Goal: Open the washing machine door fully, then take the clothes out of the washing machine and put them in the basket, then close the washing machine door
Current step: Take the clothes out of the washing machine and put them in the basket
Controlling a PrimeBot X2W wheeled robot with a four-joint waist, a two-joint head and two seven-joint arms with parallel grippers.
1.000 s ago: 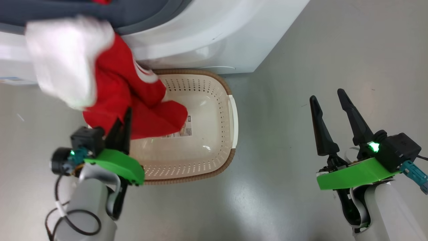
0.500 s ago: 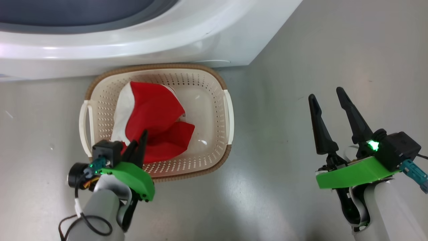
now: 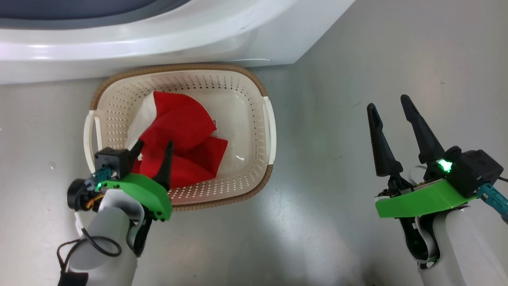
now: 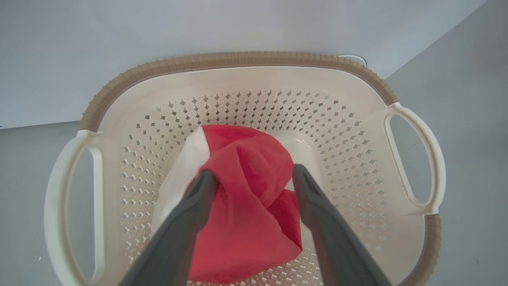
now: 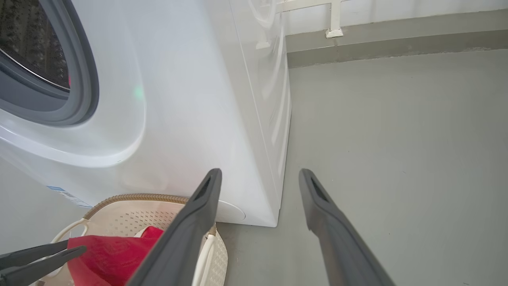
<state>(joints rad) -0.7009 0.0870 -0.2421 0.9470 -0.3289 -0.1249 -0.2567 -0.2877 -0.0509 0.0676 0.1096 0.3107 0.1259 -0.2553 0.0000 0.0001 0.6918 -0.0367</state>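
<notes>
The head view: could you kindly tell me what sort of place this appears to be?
Probably a laundry or utility area: a white front-loading washing machine stands on a bare grey floor, with a cream basket holding red clothes right before it.

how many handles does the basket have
2. In the left wrist view, one handle sits at the basket's left end, the other at its right end; none looks hidden.
</notes>
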